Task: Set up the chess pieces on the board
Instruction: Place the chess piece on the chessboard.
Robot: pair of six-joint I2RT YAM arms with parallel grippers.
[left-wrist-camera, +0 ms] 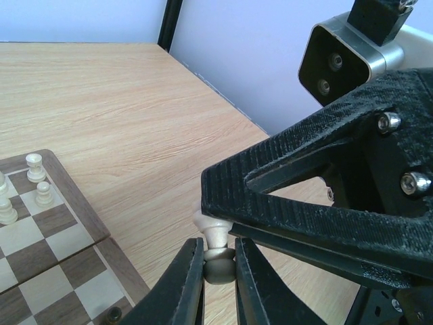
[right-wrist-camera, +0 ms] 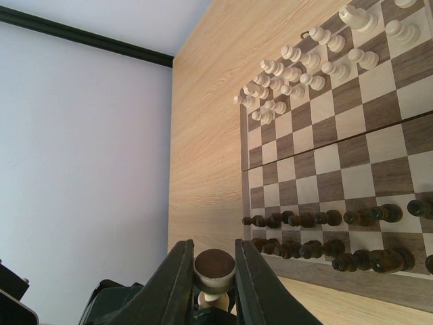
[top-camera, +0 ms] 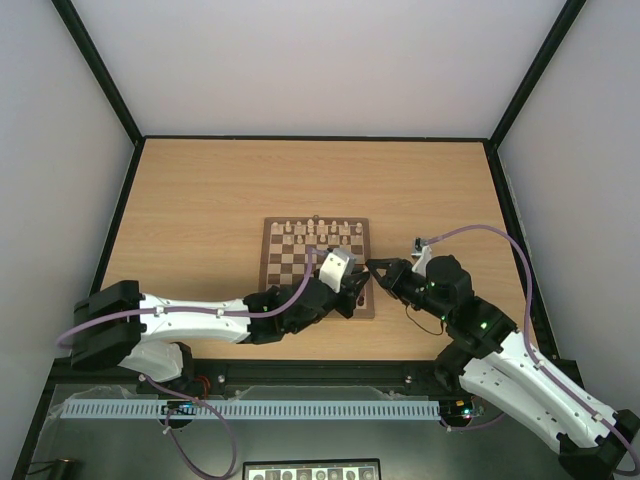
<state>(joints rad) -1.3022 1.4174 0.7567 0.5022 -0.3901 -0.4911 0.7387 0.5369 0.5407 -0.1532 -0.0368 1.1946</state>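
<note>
Chess piece [left-wrist-camera: 218, 265] pinched between left fingers [left-wrist-camera: 188, 284] and right fingers [right-wrist-camera: 177, 284], arms meeting beside board [top-camera: 285, 268].

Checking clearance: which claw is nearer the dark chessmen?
Left, narrowly: the left claw reaches over the board's near-right corner, where the dark chessmen stand; right claw sits off the right border. Both clamp one pale chess piece.
</note>
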